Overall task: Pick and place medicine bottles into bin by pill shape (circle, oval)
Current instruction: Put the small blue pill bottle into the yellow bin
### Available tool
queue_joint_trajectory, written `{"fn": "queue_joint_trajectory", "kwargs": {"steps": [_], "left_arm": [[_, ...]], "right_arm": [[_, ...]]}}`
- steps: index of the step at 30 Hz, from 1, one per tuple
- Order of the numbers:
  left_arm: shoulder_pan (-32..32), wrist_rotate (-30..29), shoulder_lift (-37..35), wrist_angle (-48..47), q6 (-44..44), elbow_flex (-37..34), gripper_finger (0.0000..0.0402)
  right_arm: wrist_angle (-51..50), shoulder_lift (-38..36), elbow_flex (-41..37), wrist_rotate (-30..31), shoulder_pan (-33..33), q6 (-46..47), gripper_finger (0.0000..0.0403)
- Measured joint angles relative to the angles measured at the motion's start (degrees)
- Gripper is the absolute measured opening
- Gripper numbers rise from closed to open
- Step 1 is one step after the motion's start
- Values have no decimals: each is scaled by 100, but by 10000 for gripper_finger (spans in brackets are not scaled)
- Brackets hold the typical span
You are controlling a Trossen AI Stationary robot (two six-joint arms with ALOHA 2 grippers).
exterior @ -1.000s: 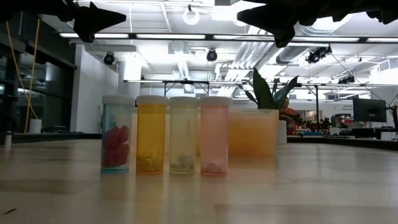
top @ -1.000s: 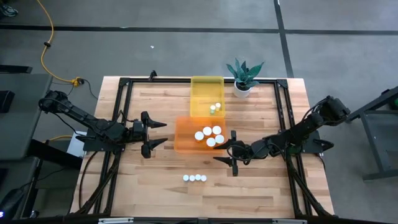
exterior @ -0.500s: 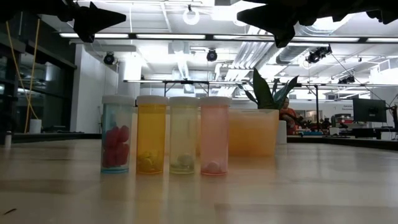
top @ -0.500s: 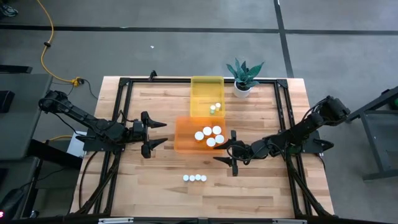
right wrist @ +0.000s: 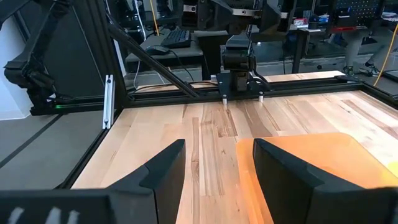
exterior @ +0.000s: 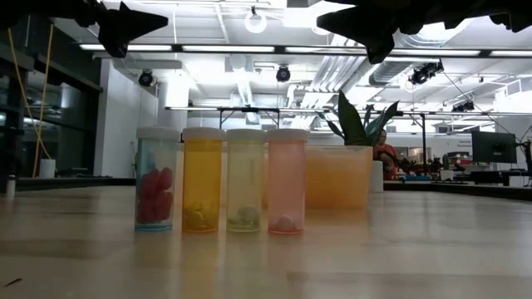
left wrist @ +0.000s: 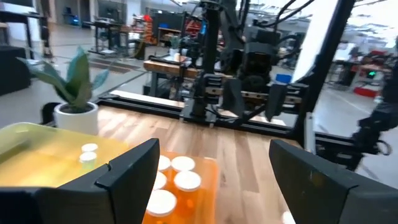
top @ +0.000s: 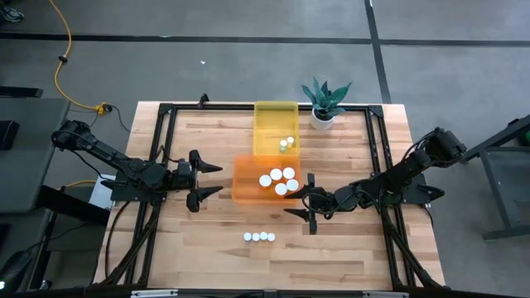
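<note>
On smooth pale wood table (top: pixel 348 248), four cylindrical translucent white-capped bottles (exterior: pixel 223 179).

Four medicine bottles with white caps stand upright in a row on the wooden table (exterior: pixel 416 257), side by side and nearly touching. The pink bottle (exterior: pixel 287 181) serves as landmark: just beside it stands a pale yellow bottle (exterior: pixel 245 180), then an amber bottle (exterior: pixel 202 180), then a clear bottle with red pills (exterior: pixel 157 179) at the far end. Behind the pink bottle, on its other side, sits the orange bin (exterior: pixel 338 176), with a plant (exterior: pixel 359 121) behind that. Dark arm parts hang high above.
</note>
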Motion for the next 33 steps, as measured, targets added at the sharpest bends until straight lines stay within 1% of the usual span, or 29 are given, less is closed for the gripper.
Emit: {"fn": "queue_joint_trajectory", "kwargs": {"steps": [5, 11, 14, 17, 20, 22, 25, 29, 33], "left_arm": [[-144, -38, 259, 41, -19, 181, 291], [-366, -87, 899, -86, -18, 579, 291], [-543, -90, 1215, -589, -58, 926, 291], [-783, -91, 1459, -1481, -273, 1413, 291], [-1094, -105, 1678, -2264, -476, 1922, 291], [-1359, -103, 1845, -2550, -483, 2201, 291], [-1797, -104, 2115, -2726, -479, 2507, 291], [-2384, -113, 2538, -2765, -632, 2722, 291], [-2861, -360, 3077, -2857, -996, 2867, 291]], "right_arm": [[0, 0, 0, 0, 0, 0, 181], [0, 2, 0, 0, 1, 0, 181], [0, 0, 0, 0, -1, 1, 181], [-1, 2, 0, 0, -2, 0, 181], [0, 2, 0, 0, 0, 0, 181], [-2, 2, 0, 0, -2, 0, 181], [-2, 2, 0, 0, -2, 0, 181], [-2, 2, 0, 0, -2, 0, 181], [-2, 2, 0, 0, -2, 0, 181]]}}
